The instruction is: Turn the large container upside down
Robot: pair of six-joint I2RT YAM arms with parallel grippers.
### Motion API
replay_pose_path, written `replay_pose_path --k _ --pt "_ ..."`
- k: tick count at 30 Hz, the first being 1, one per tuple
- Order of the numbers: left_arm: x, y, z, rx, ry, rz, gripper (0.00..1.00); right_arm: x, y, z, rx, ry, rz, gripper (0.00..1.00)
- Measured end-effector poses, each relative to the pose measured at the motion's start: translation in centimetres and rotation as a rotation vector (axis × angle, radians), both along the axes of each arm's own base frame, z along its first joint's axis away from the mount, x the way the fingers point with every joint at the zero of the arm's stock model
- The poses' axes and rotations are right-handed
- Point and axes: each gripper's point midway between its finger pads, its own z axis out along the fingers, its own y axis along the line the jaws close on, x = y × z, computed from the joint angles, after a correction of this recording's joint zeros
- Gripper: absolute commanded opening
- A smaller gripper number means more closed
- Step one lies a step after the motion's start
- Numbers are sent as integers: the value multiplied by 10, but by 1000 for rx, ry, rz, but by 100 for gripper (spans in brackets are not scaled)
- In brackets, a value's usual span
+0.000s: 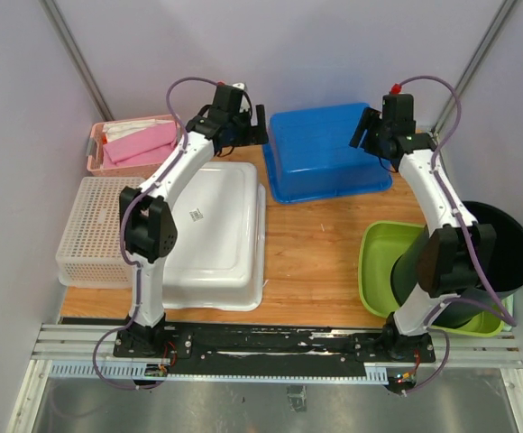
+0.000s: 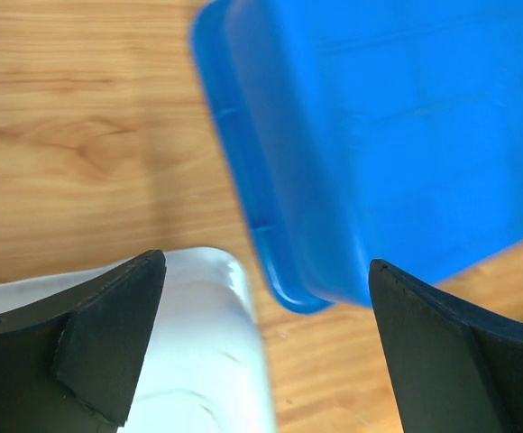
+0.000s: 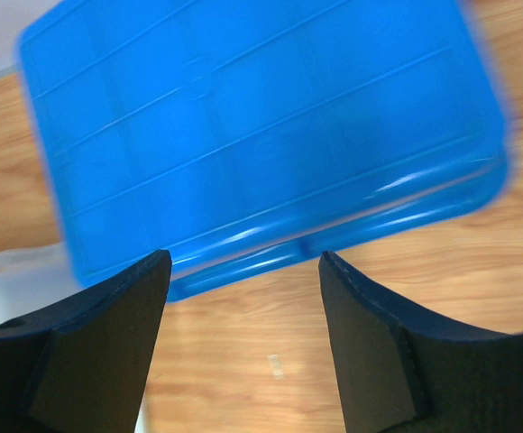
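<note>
The blue bin lies bottom-up at the back of the surface, so I judge the flip done, with my left tool and right tool both wide, holding nothing, needing only to back away.

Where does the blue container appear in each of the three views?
Top external: the blue container lies at the upper centre, on the far part of the table.
Left wrist: it fills the upper right, one rounded corner pointing down.
Right wrist: it fills the upper half, seen from above.
Shared landmark: the wooden tabletop, which borders the container in every view.
</note>
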Motion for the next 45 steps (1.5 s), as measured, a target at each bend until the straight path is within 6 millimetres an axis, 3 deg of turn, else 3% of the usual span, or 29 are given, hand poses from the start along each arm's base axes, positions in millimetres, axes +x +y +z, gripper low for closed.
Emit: replay_pose_path --k 4,9,13,16,20,24,28,36,40,45 --pt "21 27 -30 76 26 56 99 8 -44 5 -138 6 -90 76" --pt "36 26 -69 131 69 40 99 30 -88 -6 -152 73 -145 75" --pt "23 29 -102 166 154 7 99 51 -118 -31 -107 130 -166 74" --pt "11 30 -111 173 181 -20 99 60 -127 -57 -65 183 -153 73" --pt "-9 35 -116 177 227 -37 99 71 -117 -84 -26 229 -109 72" --pt "-14 36 -109 172 226 -40 99 82 -107 -88 19 220 -75 69" --pt "-12 36 -98 170 207 -33 99 86 -99 -88 51 208 -52 69" --pt "6 43 -56 123 126 19 99 88 -65 -93 103 160 46 68" --pt "9 49 -39 104 95 38 99 84 -27 -93 153 150 136 67" --pt "9 51 -35 99 91 42 99 76 26 -92 212 152 252 67"
